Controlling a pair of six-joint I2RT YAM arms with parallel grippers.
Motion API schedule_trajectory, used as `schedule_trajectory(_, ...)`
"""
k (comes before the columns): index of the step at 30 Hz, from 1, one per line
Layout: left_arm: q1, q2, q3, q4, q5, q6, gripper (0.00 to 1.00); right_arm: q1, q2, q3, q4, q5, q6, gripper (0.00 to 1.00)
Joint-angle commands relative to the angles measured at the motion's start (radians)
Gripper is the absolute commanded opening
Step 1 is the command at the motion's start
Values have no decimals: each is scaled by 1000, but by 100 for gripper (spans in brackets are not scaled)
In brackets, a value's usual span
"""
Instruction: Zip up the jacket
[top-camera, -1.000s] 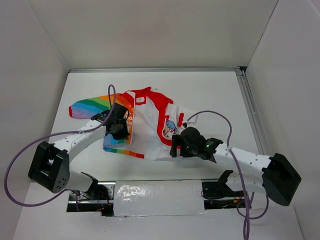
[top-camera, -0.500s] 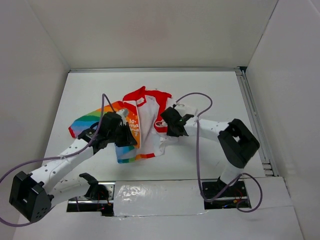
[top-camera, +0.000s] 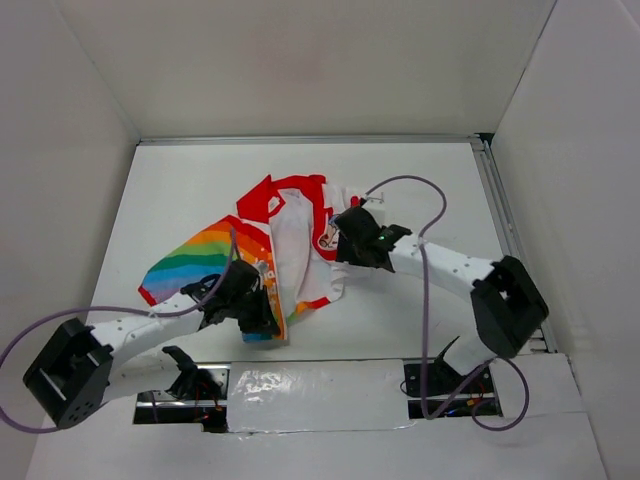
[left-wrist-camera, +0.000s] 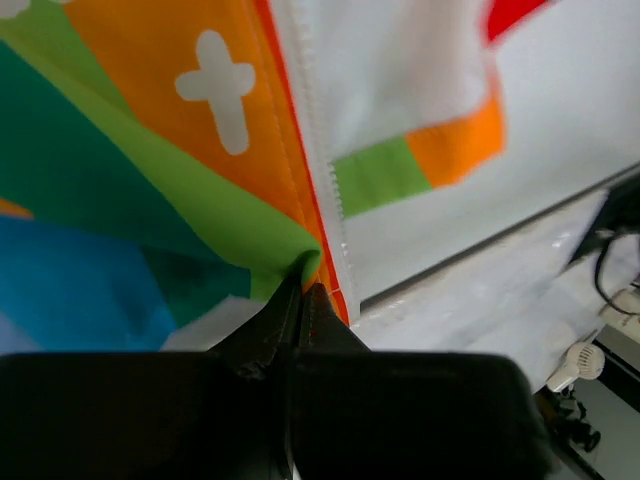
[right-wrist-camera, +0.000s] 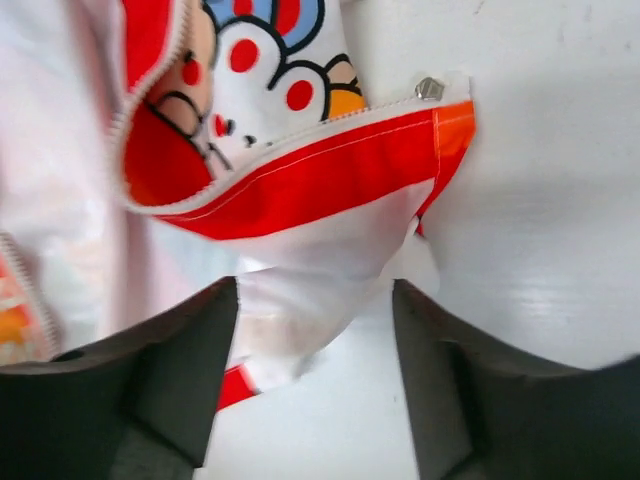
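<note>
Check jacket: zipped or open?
Open: the jacket front edges lie spread apart, and zipper teeth run unjoined along one edge.

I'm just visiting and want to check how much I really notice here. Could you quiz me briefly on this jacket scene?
1. True or false: the jacket is fully zipped.
2. Which one is pinching the rainbow fabric? A) left gripper B) right gripper C) neither
3. Fill in: the right gripper is ___ (open or shut).

Key: 1 false, its front lies open; 2 A; 3 open.
</note>
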Motion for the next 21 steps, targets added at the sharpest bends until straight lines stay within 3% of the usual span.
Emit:
schedule_trajectory(1,-27,87,-13,112,35,-64,0,-43,-176,-57,0,-27,11,71)
schedule_trajectory(2,-35,145,-5,113,18,-71,0,-56,-198,-88,-3,-33,20,80)
schedule_trajectory(6,-55,277,74,57,-51,-84,0,-161,-269,-142,-23,-94,54,82)
schedule_trajectory(12,-60,346,97,35,-91,-110,0,-339,-215,-194,49,-215,17,80)
schedule_trajectory(14,-60,351,104,24,-109,-113,0,-392,-181,-180,98,-333,-12,78)
schedule_trajectory(21,-47,369,130,1,-140,-107,0,-414,38,-116,175,-472,-14,70)
